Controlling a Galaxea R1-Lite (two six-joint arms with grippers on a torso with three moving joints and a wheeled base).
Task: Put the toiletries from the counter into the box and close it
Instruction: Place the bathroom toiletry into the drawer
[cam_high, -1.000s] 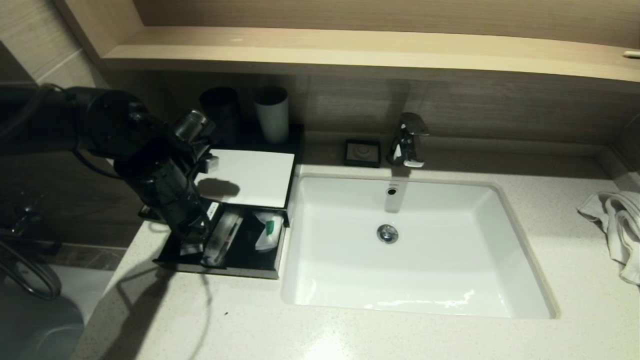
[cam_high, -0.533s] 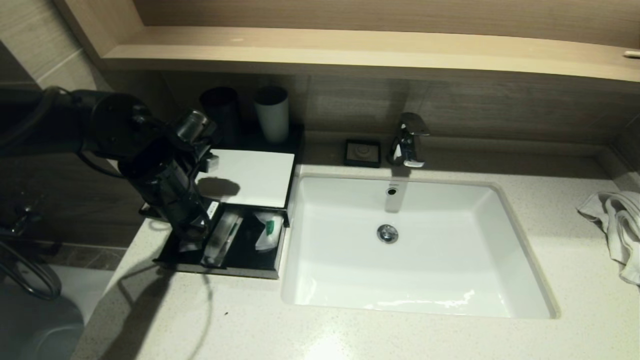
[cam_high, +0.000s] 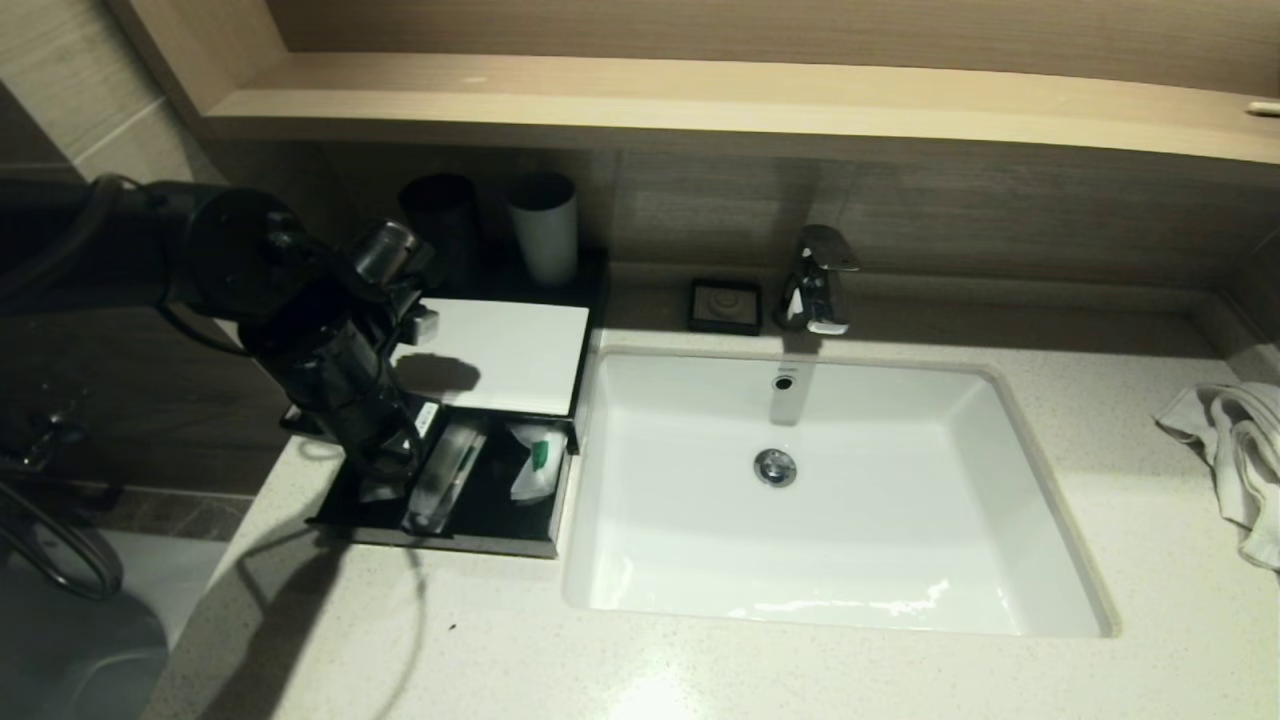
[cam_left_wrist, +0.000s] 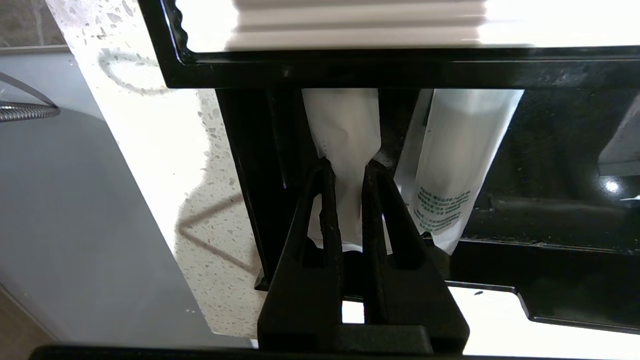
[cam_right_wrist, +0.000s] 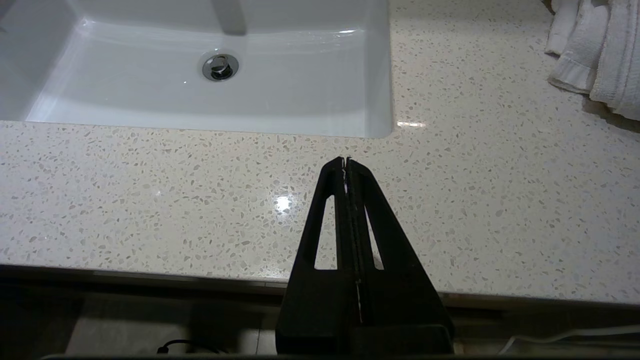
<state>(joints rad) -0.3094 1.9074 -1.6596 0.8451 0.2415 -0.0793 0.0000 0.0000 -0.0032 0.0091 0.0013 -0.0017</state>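
Observation:
The black box (cam_high: 450, 541) stands left of the sink, with its white lid (cam_high: 500, 355) over the rear half. The front half is open and holds a long clear packet (cam_high: 445, 480) and a white packet with a green mark (cam_high: 535, 460). My left gripper (cam_high: 385, 478) reaches down into the box's left compartment. In the left wrist view my left gripper (cam_left_wrist: 348, 172) is shut on a white sachet (cam_left_wrist: 340, 125), next to a packet with green print (cam_left_wrist: 457, 150). My right gripper (cam_right_wrist: 346, 161) is shut and empty over the counter's front edge.
The white sink (cam_high: 830, 600) fills the middle, with a tap (cam_high: 818, 280) and a small black dish (cam_high: 726, 305) behind it. Two cups (cam_high: 545, 228) stand behind the box. A white towel (cam_high: 1235, 450) lies at the far right. The counter's left edge is close to the box.
My left arm has shifted slightly over the box; the gripper stays in the left compartment, still shut on the sachet. Nothing else has moved.

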